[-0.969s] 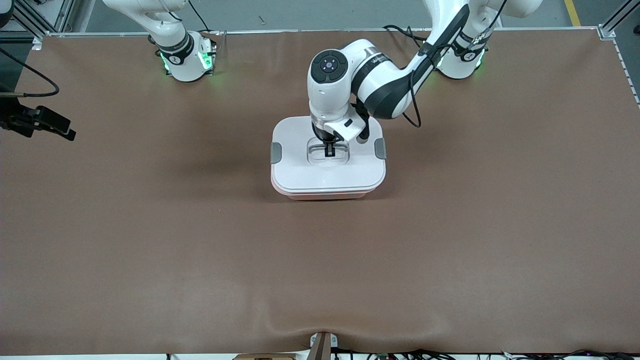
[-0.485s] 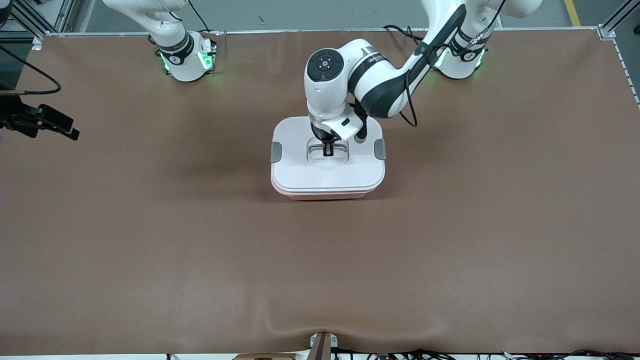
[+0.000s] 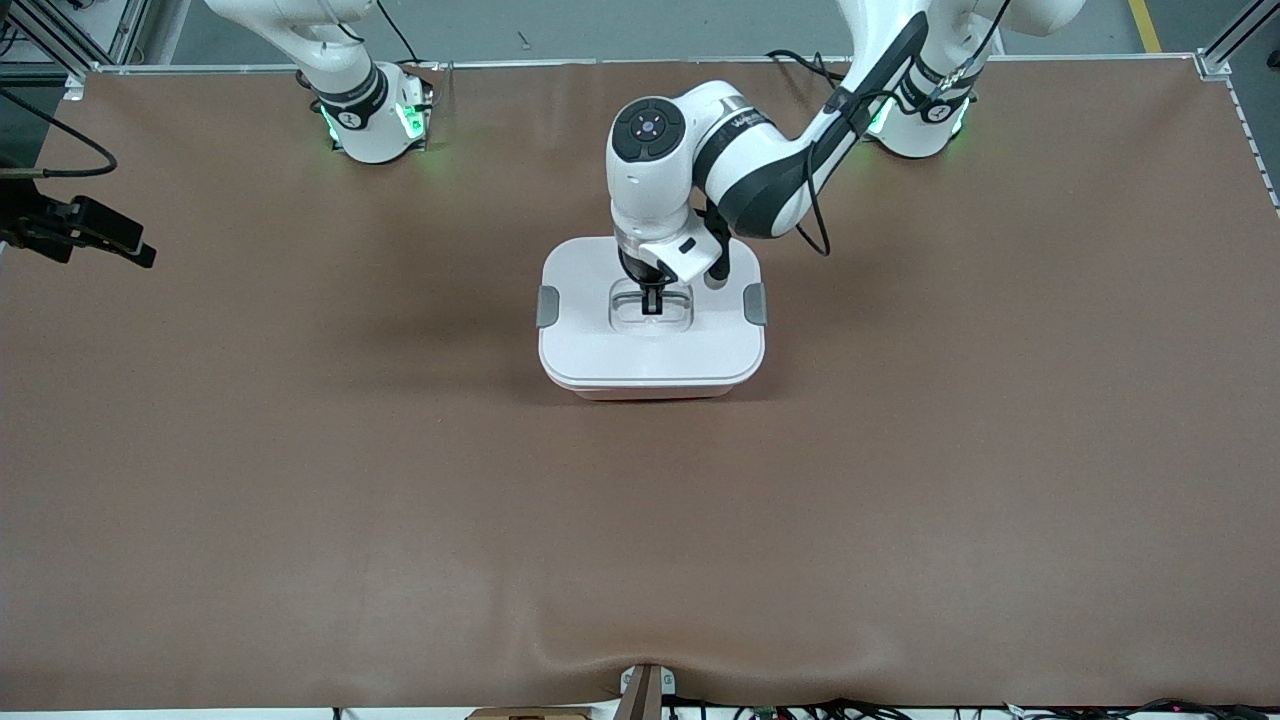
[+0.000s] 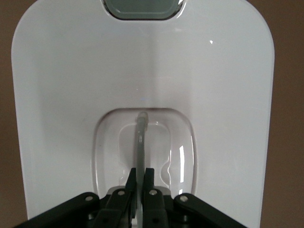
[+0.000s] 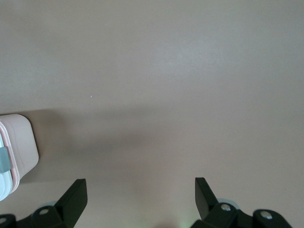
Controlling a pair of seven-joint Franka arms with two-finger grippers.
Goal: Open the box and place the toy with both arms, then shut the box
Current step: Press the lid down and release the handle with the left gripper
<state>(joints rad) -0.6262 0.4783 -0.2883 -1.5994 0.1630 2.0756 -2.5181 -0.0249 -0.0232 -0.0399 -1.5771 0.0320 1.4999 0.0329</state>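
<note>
Since earlier, lid (image 3: 650, 335) still held by left claw (image 3: 653, 303), clamped on handle (image 4: 140, 142). Right claw (image 5: 137, 199) spread, waiting. Lid sits on box; handle release next.

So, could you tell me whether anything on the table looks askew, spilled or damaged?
Nothing stands out. The translucent pink plastic box sits square under its white lid, with the left tool shut on the lid's recessed grey handle. The right tool waits open over bare table.
</note>
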